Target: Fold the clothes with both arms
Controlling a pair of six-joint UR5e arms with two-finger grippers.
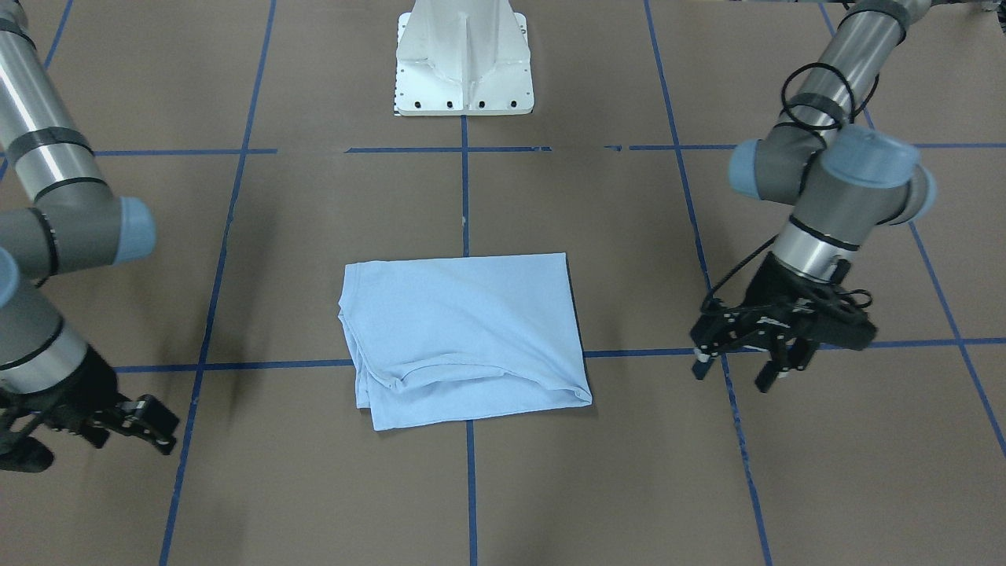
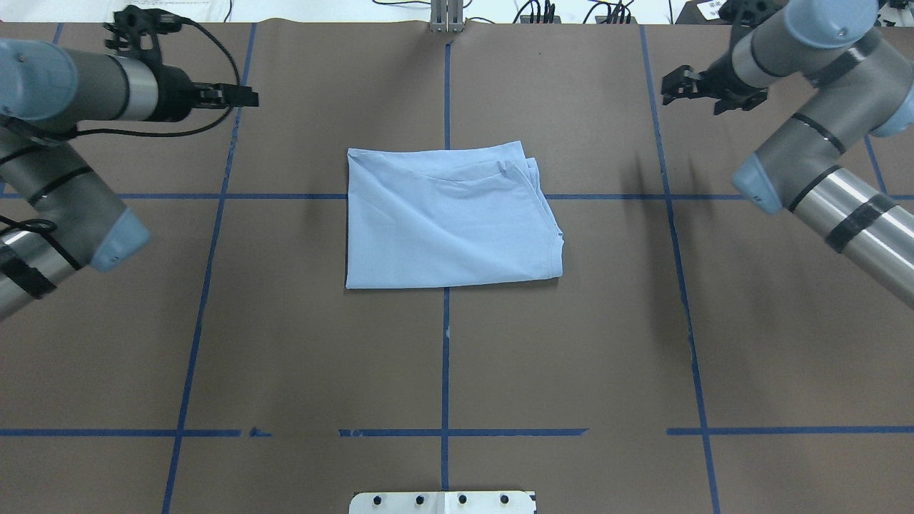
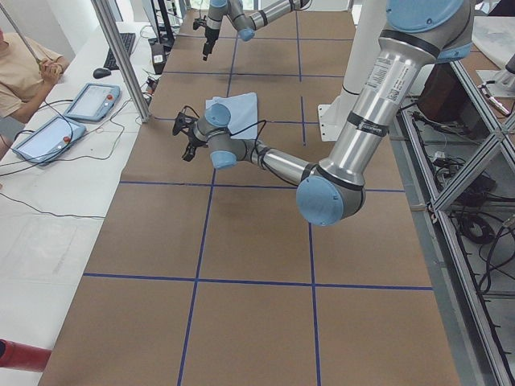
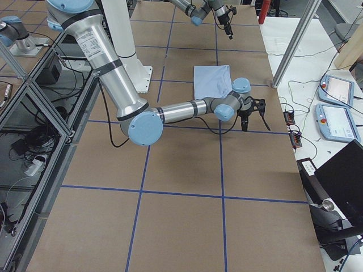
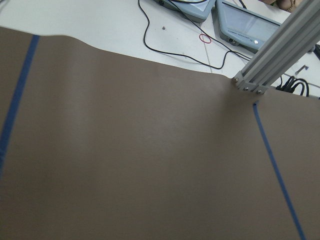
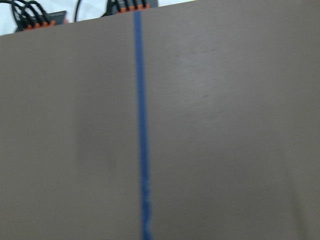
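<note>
The light blue T-shirt [image 1: 464, 330] lies folded into a rough rectangle at the table's middle [image 2: 450, 221]. Its print and neck tag are hidden. It also shows in the side views [image 3: 235, 108] [image 4: 211, 80]. My left gripper [image 1: 735, 373] hangs open and empty above the paper, well off to the shirt's side [image 2: 243, 95]. My right gripper [image 1: 157, 428] is open and empty on the shirt's other side [image 2: 675, 84], also well apart from it. Both wrist views show mostly brown paper and blue tape, no fingers.
The white pedestal base [image 1: 464, 63] stands at the robot's side of the table. Blue tape lines [image 2: 445, 357] grid the brown paper. An aluminium post [image 5: 280, 45], teach pendants [image 3: 92, 100] and a seated operator [image 3: 24, 64] are at the far edge.
</note>
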